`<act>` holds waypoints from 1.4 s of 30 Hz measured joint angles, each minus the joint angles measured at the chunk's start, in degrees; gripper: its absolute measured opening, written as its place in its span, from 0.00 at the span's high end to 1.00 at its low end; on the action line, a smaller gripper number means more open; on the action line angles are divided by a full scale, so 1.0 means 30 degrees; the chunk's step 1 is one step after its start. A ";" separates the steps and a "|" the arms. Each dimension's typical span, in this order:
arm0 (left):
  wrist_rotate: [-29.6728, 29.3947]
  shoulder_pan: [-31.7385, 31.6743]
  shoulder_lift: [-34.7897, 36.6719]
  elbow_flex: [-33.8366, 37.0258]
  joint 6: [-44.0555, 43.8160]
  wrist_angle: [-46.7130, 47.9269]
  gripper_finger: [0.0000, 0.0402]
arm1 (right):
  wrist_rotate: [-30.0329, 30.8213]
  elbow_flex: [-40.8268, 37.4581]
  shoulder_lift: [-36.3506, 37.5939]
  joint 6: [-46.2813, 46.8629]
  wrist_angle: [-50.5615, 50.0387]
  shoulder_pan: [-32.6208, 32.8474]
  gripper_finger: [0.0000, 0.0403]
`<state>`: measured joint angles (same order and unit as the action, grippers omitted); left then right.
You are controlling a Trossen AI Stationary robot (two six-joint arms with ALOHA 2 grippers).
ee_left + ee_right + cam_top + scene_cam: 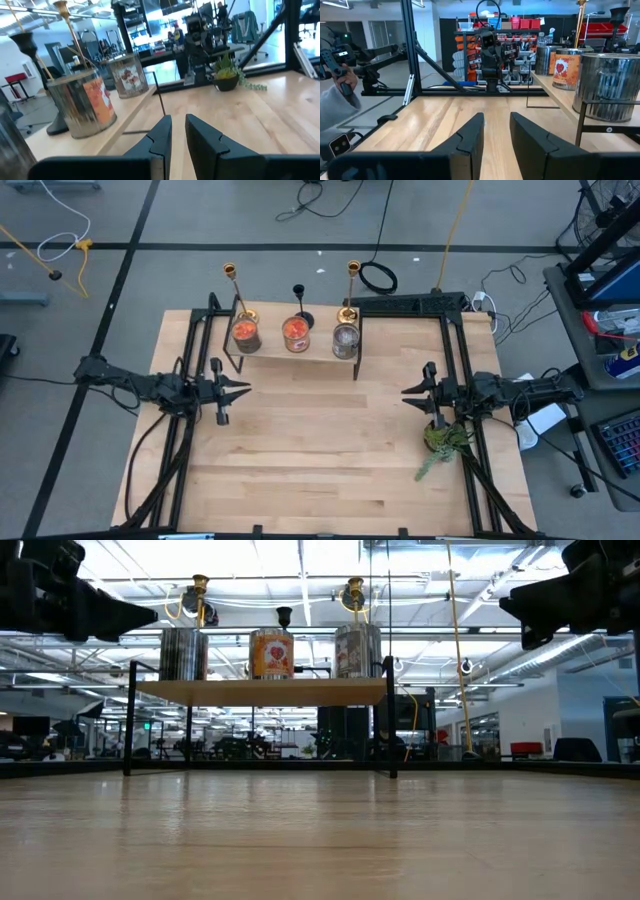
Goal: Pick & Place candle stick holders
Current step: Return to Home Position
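**Left gripper** (246,389): fingers a narrow gap apart, empty, in front of shelf (318,350), nr its left end. **Right gripper** (404,391): likewise slightly parted, empty, off shelf's right front corner. Along shelf's rear: left gold holder (233,290), shorter matte black holder (300,302) at centre, right gold holder (351,285). All upright w/ slim stems and flared bases, ea. behind a candle tin (296,333).
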<state>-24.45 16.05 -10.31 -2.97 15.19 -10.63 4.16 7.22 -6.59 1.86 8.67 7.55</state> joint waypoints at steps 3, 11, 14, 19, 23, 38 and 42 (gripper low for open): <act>-0.0035 0.0000 0.0000 0.0292 0.0063 -0.0014 0.85 | 0.0000 0.0000 0.0000 -0.0264 0.0000 0.0000 0.78; -0.0682 -0.0890 0.0000 0.0390 0.1902 -0.1044 0.85 | -0.0007 0.0000 0.0000 -0.0293 -0.0516 -0.0003 0.78; 0.0325 -0.2046 0.0000 0.0390 0.2125 -0.0958 0.85 | -0.0031 0.0000 0.0000 -0.0328 -0.0644 -0.0007 0.79; 0.2829 -0.4425 -0.0007 0.0390 0.1226 -0.0098 0.85 | -0.1478 0.0000 0.0000 -0.0552 -0.0621 -0.0007 0.81; 0.3973 -0.6080 -0.0001 0.0390 0.0012 0.0587 0.85 | -0.2479 -0.0118 0.0006 -0.0956 -0.0539 -0.0007 0.81; 0.7663 -0.8900 -0.0036 0.0711 -0.1711 0.1340 0.85 | -0.2346 -0.1326 0.0996 -0.1318 -0.0694 -0.0007 0.81; 0.7699 -0.8983 -0.0036 0.0703 -0.2272 0.2325 0.85 | -0.2339 -0.1341 0.1027 -0.1521 -0.1317 -0.0007 0.81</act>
<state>-1.35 -10.90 -10.41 -0.86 8.38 -3.66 -2.85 3.20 -3.51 -2.70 4.72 7.53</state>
